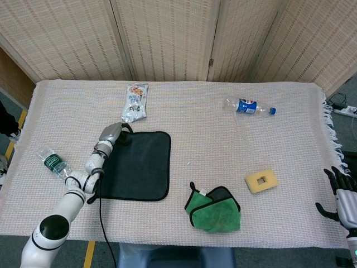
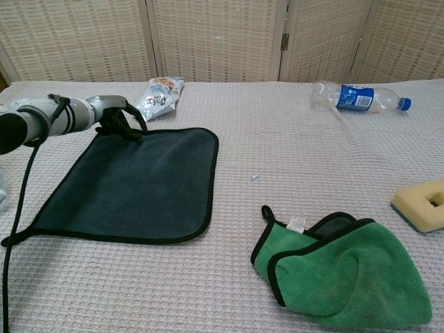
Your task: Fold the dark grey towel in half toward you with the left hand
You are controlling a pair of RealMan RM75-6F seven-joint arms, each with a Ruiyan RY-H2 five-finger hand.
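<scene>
The dark grey towel (image 2: 132, 182) lies flat on our left side of the table, its far edge running left to right. Our left hand (image 2: 119, 118) sits at the far left corner, fingers curled down onto the hem; we cannot tell if they grip it. Our right hand (image 1: 341, 192) hangs open, well apart.

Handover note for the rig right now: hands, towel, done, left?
Left hand: fingers curled down on the far left corner of the dark grey towel; whether it grips yet is unclear.
Right hand: off the table's right edge, fingers apart, holding nothing.
Towel: spread flat, unfolded, on the table's left half.
Done: hand is at the far edge.
Left: secure the corner, lift it, pull it toward the robot, lay the far edge on the near edge.
</scene>
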